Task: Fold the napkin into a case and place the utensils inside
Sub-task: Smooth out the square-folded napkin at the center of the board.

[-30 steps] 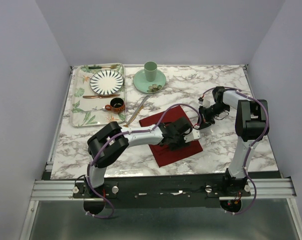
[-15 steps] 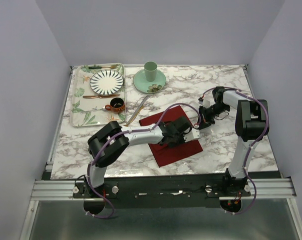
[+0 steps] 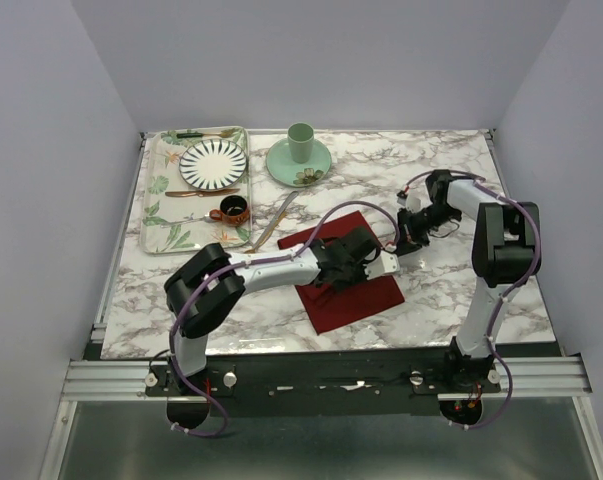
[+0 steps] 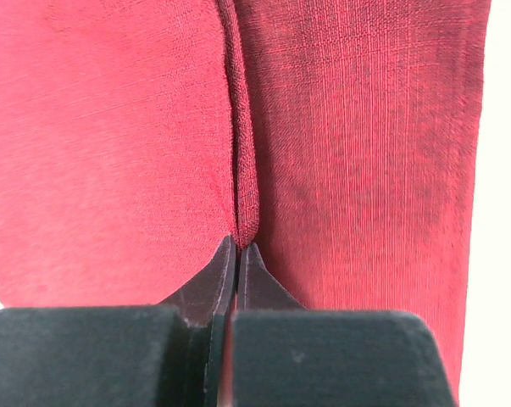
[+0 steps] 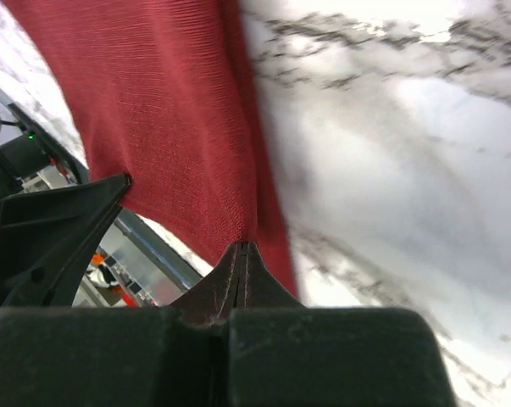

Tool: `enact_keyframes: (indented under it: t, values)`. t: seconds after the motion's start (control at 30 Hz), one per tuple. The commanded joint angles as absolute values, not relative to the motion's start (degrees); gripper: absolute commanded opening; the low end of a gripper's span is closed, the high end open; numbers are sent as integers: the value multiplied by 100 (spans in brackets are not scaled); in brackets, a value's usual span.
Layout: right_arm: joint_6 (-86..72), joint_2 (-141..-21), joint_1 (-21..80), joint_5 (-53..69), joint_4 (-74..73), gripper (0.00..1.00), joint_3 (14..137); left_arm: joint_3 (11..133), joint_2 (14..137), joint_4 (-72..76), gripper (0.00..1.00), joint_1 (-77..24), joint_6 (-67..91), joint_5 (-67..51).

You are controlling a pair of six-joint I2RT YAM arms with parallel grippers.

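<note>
The napkin [image 3: 341, 298] lies in the middle of the surface [image 3: 461, 180], closer to its near edge than to its far edge, and both sets of jaws are closed on it. The left arm [image 3: 281, 268] pinches a narrow raised ridge of cloth [image 4: 243, 170] near the napkin's middle. The right arm [image 3: 501, 240] clamps the cloth partway along its right edge. We judge the main hazard to be the thinness of both grips. The left jaws hold only a slim pleat at their very tips; if the arm lifts or drags quickly, the weave may slide out and the ridge will collapse. We cannot tell from the wrist view whether one layer or two is caught, so a lift may carry the wrong layer and give a skewed fold. The two arms stand close together: if they pull apart or move at different heights, the cloth may go taut, twist, or slip from one grip, and the wrists could collide. A drag toward the surface's left edge risks sweeping the napkin into the utensils [image 3: 279, 218], which lie just beside the tray [image 3: 161, 215], and pushing them askew. We recommend slow, matched motion.
</note>
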State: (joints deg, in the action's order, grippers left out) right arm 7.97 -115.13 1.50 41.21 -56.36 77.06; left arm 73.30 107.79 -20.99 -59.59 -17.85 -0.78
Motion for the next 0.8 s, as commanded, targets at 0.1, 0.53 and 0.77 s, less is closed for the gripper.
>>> enact_keyframes:
  t: [0.1, 0.53, 0.77]
  values:
    - [765, -10846, 193, 4395, -5915, 1, 7621, 7690, 10134, -2794, 0, -5933, -1942, -193]
    - [1248, -10485, 202, 4043, -6293, 1, 7014, 7770, 9914, -3551, 0, -6047, -1960, -1133]
    - [1257, -10836, 202, 3833, -6109, 1, 6838, 7515, 10195, -3279, 0, -6135, -1530, -1520]
